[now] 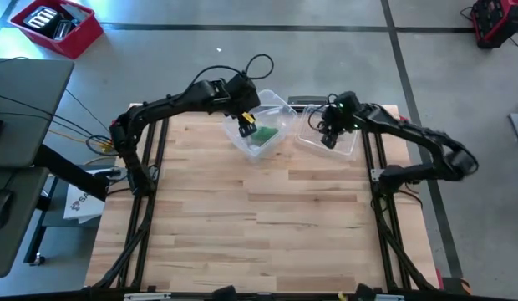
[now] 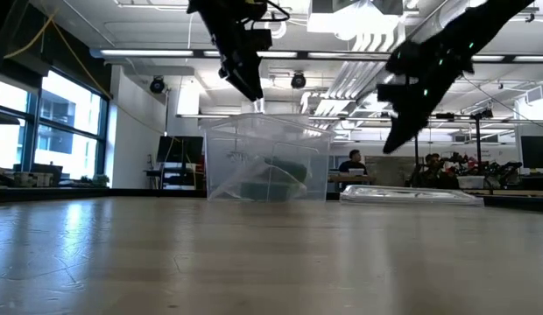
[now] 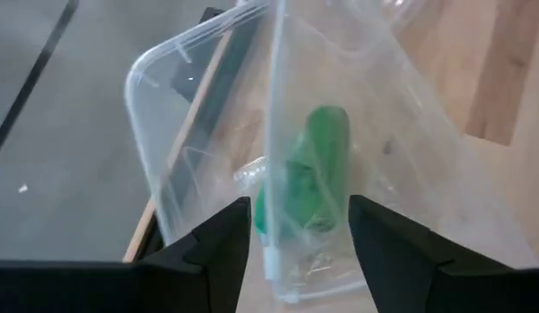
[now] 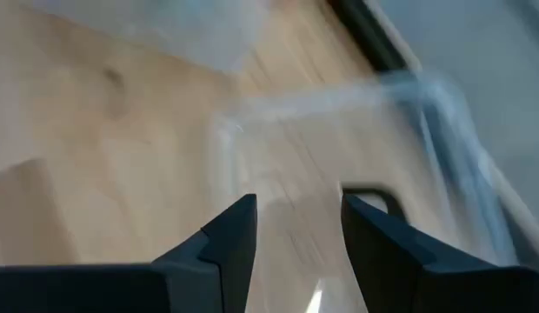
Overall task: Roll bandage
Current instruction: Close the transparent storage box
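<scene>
A green bandage roll point(image 1: 264, 134) lies on the floor of a clear plastic bin point(image 1: 278, 107) at the table's far edge; it also shows in the left wrist view point(image 3: 320, 161) and the low view point(image 2: 285, 171). My left gripper point(image 1: 245, 118) hangs open just above the bin's left side point(image 2: 254, 94), and its fingers point(image 3: 219, 239) frame the bandage from above. The bin's clear lid point(image 1: 342, 144) lies flat on the table to the right of the bin. My right gripper point(image 1: 328, 135) is open and hovers above the lid point(image 4: 400, 96), clear of it in the low view point(image 2: 396, 140).
The bin and lid stand close to the table's far edge. The wide wooden tabletop point(image 1: 259, 217) spreads toward the near edge. A red crate point(image 1: 57, 25) stands on the floor off the far left. People sit in the room behind point(image 2: 353, 164).
</scene>
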Controlling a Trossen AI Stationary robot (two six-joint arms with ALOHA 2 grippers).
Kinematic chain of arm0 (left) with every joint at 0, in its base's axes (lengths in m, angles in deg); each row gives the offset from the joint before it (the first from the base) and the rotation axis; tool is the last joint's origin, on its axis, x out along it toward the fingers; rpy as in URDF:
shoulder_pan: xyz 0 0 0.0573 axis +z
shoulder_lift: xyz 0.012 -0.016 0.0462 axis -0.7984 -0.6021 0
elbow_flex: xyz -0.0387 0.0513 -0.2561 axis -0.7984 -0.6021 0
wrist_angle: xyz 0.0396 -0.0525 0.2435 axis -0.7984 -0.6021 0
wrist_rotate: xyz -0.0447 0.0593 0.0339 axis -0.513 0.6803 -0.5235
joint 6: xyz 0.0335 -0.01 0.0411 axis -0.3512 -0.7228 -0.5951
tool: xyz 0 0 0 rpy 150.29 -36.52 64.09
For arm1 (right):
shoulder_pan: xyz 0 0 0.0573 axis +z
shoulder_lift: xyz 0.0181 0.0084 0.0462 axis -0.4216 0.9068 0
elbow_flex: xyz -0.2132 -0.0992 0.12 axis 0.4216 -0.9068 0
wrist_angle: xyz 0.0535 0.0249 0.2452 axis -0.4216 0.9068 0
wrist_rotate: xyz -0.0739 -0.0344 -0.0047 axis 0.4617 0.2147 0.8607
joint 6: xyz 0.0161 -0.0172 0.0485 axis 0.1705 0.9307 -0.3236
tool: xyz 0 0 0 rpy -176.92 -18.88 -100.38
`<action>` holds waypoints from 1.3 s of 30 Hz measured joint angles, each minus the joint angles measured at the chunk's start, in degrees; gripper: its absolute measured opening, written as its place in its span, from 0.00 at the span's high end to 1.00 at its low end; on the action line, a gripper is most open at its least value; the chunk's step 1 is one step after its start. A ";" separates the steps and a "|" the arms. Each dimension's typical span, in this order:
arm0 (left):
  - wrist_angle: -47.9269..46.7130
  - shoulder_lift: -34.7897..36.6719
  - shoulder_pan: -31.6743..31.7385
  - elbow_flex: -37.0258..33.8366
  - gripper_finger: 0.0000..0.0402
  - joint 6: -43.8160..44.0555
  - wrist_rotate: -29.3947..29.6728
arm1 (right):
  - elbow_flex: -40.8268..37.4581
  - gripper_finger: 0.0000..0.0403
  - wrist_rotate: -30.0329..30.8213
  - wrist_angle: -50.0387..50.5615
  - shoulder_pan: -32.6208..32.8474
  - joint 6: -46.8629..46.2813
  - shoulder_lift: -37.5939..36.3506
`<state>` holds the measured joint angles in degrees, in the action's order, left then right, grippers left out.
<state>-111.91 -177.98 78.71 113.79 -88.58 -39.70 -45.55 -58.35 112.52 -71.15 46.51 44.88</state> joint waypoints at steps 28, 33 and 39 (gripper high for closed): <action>-22.09 4.79 -6.83 -17.34 0.65 2.00 4.59 | 2.40 0.60 -2.38 0.36 3.84 0.62 15.91; -23.31 10.89 -7.44 -17.34 0.66 4.05 9.64 | 2.40 0.60 4.20 2.41 3.28 -2.42 12.14; -5.49 17.64 -8.13 -17.32 0.66 7.57 11.00 | 1.95 0.60 1.43 1.13 -1.26 -5.57 13.27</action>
<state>-117.40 -160.34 70.57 96.47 -81.02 -28.70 -43.60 -56.92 113.65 -72.41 40.94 58.16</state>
